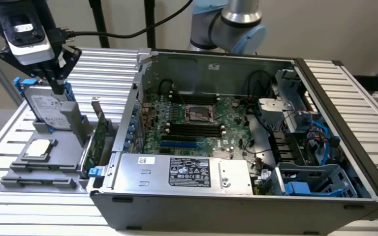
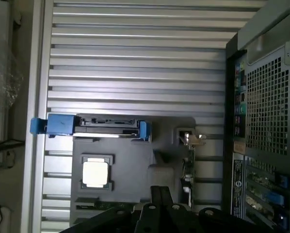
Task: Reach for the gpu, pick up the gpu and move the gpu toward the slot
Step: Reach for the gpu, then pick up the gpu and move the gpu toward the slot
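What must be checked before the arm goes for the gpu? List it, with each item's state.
1. The gpu stands upright in its holder, outside the case: ok.
2. The gripper is over the gpu: not ok; it hangs above the hard drive.
3. The gpu is held: not ok; nothing grips it.
4. The case is open, the board exposed: ok.
5. The blue slot is free of cards: ok, as far as it shows.

You had bright, even light; in your wrist view, glare whitened the chip and streaked the slatted table.
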`<state>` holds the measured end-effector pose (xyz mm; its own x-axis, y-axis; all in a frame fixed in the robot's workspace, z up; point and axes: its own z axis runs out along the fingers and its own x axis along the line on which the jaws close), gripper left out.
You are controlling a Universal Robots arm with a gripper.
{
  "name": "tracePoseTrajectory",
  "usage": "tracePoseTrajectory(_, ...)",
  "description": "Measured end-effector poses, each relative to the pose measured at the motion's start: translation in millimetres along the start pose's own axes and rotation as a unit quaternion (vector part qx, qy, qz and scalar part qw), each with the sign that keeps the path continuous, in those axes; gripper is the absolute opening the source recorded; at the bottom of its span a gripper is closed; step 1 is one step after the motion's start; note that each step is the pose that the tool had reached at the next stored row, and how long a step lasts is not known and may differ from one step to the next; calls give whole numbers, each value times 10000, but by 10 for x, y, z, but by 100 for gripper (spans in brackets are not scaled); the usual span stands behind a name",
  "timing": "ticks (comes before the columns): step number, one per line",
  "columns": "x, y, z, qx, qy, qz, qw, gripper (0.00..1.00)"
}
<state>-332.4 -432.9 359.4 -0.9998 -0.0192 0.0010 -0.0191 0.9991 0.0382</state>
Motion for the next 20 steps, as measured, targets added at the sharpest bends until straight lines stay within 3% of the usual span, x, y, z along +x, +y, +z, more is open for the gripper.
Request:
tracePoseTrajectory(11, -379, -271, 33, 1, 1, 0, 10000, 11)
tracePoseTrajectory(14, -418, -331, 52, 0, -1, 0, 10000, 11)
tracePoseTrajectory(20, -418, -332, 52, 1, 2, 1, 10000, 11)
